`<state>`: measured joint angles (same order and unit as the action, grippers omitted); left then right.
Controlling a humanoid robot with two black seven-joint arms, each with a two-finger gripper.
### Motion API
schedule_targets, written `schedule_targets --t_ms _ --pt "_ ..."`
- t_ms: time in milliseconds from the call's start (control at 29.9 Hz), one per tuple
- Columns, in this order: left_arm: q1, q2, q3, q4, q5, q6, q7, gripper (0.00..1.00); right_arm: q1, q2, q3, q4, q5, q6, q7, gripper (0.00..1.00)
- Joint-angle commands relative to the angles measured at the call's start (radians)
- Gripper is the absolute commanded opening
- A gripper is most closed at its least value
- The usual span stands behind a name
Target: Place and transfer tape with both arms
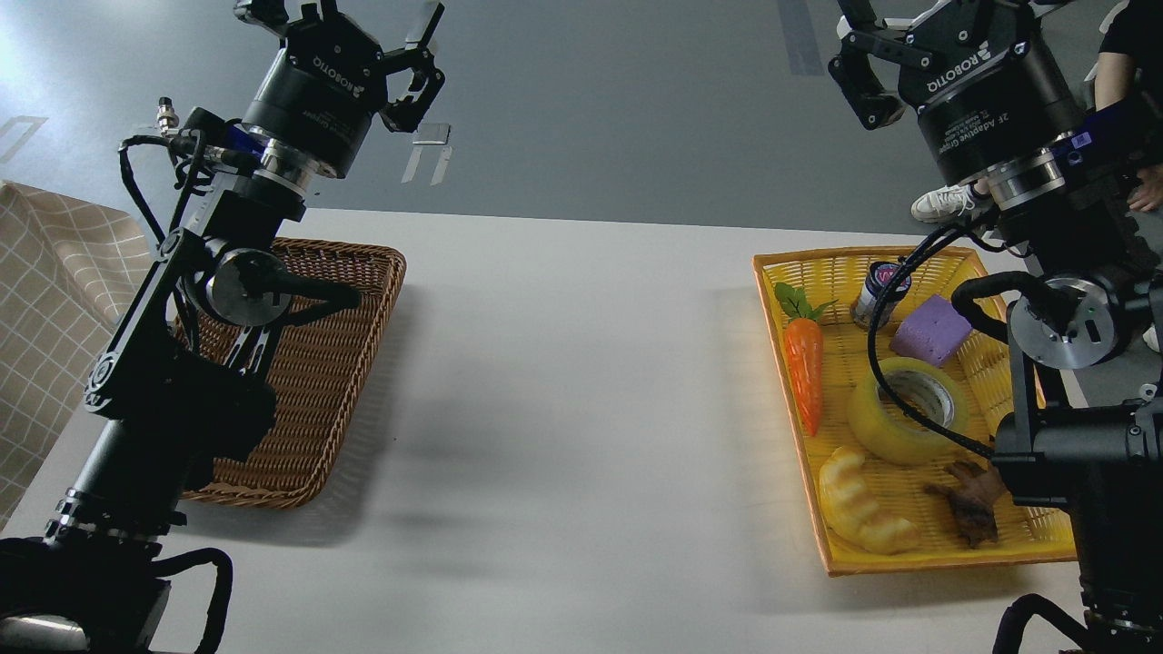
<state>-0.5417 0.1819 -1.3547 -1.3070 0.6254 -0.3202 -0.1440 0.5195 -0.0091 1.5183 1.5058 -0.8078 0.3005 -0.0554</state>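
Note:
The tape (886, 420), a translucent yellow roll with a grey-white core, lies flat in the yellow basket (909, 559) at the right of the table, and a black cable of my right arm crosses over it. My right gripper (945, 18) is raised high above the basket's far end, well clear of the tape. Its fingers are spread open and partly cut off by the top edge. My left gripper (350, 18) is raised at the top left above the brown wicker basket (309, 436), open and empty.
Beside the tape in the yellow basket are a toy carrot (805, 368), a purple block (930, 331), a small can (874, 295), a bread-shaped toy (861, 513) and a brown toy (972, 509). A checked cloth (45, 300) lies at far left. A person's shoe (940, 202) shows behind the table.

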Motion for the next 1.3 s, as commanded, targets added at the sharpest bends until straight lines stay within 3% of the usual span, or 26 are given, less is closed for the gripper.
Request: schedule_targets --t_ms 0,134,1270 --pt "0.003 0.001 0.002 -0.014 0.014 0.01 0.0 0.98 0.008 0.0 -0.003 -0.03 -0.002 -0.004 -0.001 1.0" --pt "0.005 0.001 0.0 -0.017 0.065 0.067 -0.005 0.98 0.031 -0.003 -0.007 -0.047 -0.007 -0.004 -0.009 1.0" --pt "0.028 0.002 0.0 -0.029 0.063 0.052 0.003 0.98 0.011 0.009 -0.038 -0.03 -0.036 -0.001 -0.006 1.0"
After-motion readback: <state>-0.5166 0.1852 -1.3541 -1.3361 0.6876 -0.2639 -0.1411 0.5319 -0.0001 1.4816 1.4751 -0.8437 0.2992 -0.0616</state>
